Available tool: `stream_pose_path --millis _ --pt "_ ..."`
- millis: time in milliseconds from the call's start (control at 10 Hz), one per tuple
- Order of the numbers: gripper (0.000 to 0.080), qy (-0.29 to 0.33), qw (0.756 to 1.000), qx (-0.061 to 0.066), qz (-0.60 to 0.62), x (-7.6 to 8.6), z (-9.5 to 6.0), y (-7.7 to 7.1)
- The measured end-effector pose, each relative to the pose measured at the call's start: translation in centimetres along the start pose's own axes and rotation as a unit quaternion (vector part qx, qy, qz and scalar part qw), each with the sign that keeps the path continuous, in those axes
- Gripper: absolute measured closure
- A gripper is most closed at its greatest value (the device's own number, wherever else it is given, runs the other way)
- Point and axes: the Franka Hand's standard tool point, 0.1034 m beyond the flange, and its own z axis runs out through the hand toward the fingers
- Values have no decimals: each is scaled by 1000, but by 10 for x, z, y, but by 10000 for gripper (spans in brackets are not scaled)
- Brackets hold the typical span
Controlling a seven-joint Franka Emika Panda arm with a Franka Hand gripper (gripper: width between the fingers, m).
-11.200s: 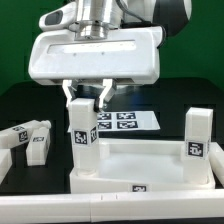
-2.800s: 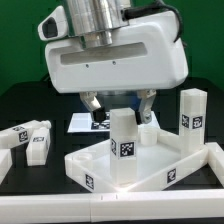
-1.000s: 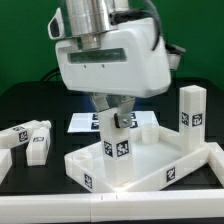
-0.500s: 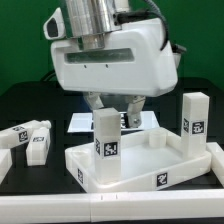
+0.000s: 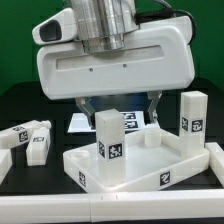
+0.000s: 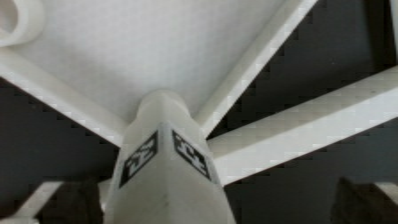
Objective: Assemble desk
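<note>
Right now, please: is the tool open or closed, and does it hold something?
Tool: open, holding nothing; its fingers stand on either side of the upright leg, not touching it.

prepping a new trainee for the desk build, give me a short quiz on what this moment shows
1. True or false: the large white two-finger gripper is clamped on the upright white square-section plastic leg standing in the wide white rimmed desk top.
2. Where do the loose white tagged legs lie? A) to the exterior view's left of the desk top; B) inside the desk top; C) on the marker board.
3. How many legs stand upright in the exterior view?
Key: 1 false, the gripper is open, its fingers clear of the leg; 2 A; 3 two, the second leg at the exterior view's right.
</note>
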Motion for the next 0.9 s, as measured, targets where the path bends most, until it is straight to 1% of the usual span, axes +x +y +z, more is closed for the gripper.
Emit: stream_pose_path --millis 100,200,300,400,500,600,700,800,900 --pt "150 0 996 -2 -85 1 2 14" --pt "150 14 989 -16 -149 0 8 27" --pt "150 16 974 -33 -222 0 9 26" --pt "150 20 956 -45 -289 2 9 15" --pt "150 19 954 -44 -295 2 9 14" --pt "150 20 958 -44 -284 2 9 15" --pt "259 20 960 -43 -277 2 9 15" --pt "411 22 970 -42 -240 2 9 15" --pt "411 23 977 -41 -206 2 9 15"
